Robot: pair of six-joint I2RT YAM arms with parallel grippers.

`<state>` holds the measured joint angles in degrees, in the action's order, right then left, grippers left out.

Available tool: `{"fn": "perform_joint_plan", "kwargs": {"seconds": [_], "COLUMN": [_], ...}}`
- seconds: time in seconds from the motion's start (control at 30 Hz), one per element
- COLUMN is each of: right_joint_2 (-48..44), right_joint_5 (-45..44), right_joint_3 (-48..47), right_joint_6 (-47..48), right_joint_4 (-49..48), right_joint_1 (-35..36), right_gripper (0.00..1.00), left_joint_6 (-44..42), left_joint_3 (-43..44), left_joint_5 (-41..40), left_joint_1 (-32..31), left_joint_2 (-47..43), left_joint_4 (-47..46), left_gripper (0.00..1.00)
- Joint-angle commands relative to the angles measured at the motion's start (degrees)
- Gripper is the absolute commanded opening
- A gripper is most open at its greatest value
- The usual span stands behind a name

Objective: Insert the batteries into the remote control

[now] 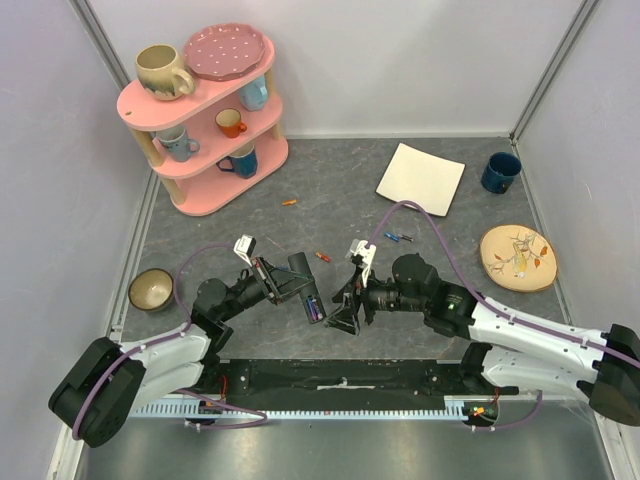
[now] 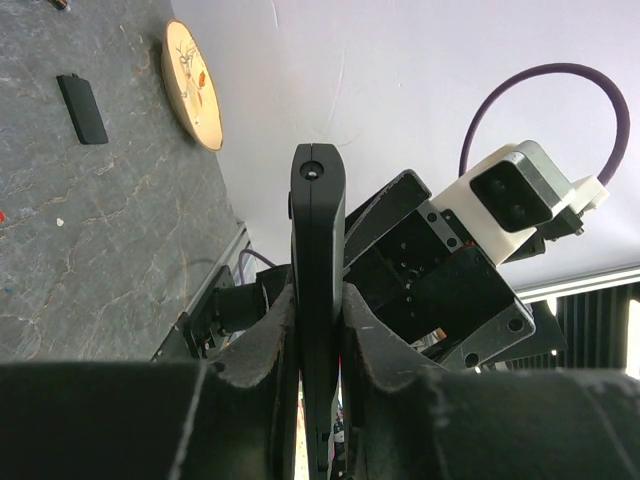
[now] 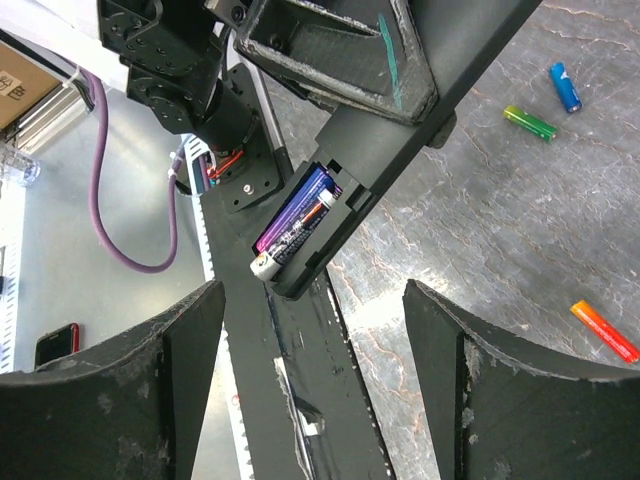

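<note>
From above, my left tool is shut tight on the remote control and holds it up between the two arms. My right tool sits just beside it. Loose batteries lie farther out on the tabletop.

From the left wrist, my fingers pinch the remote control edge-on, one pad on each flat face. A small flat black piece, perhaps the cover, lies on the tabletop well apart. This grip must not slacken or twist, so that the recess faces the other arm.

From the right wrist, my right tool stands wide open with nothing in it. A purple battery lies in the recess of the remote control, and beside it a second one with its white end at the recess's outer end. I cannot tell whether it is fully seated. I judge the sound move is to check it lies flat and press that end down gently if it does not. Both slots are filled, so I need not fetch a blue, green or orange battery.
</note>
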<state>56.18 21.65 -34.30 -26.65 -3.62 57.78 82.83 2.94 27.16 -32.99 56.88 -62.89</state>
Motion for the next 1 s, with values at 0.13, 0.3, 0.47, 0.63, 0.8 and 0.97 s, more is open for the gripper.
{"fn": "perform_joint_plan", "kwargs": {"seconds": [0.13, 0.3, 0.47, 0.63, 0.8, 0.97], "right_joint_2": [0.9, 2.2, 2.7, 3.0, 3.2, 3.1], "right_joint_5": [0.2, -1.5, -2.2, -2.5, -2.4, -1.6], "right_joint_3": [-0.6, -0.4, -0.3, -0.3, -0.5, -0.2], "right_joint_6": [-3.1, -4.2, -4.5, -4.6, -4.6, -4.7], "right_joint_4": [-6.1, -7.3, -7.5, -7.5, -7.5, -8.0], "right_joint_1": [-0.1, -0.2, -0.1, -0.1, -0.2, -0.3], "right_gripper": [0.78, 0.75, 0.73, 0.71, 0.7, 0.7], "left_joint_6": [-0.7, -0.7, -0.7, -0.7, -0.7, -0.6], "left_joint_3": [0.1, -0.1, -0.1, -0.1, -0.2, -0.3], "left_joint_5": [0.3, 0.2, 0.3, 0.3, 0.2, 0.3], "left_joint_1": [-0.1, -0.1, -0.1, -0.1, -0.1, -0.1], "left_joint_2": [-1.5, -1.7, -1.8, -1.8, -1.6, -1.7], "left_joint_4": [-1.7, -1.7, -1.7, -1.7, -1.8, -1.9], "left_gripper": [0.02, 0.02, 0.02, 0.02, 0.02, 0.02]}}
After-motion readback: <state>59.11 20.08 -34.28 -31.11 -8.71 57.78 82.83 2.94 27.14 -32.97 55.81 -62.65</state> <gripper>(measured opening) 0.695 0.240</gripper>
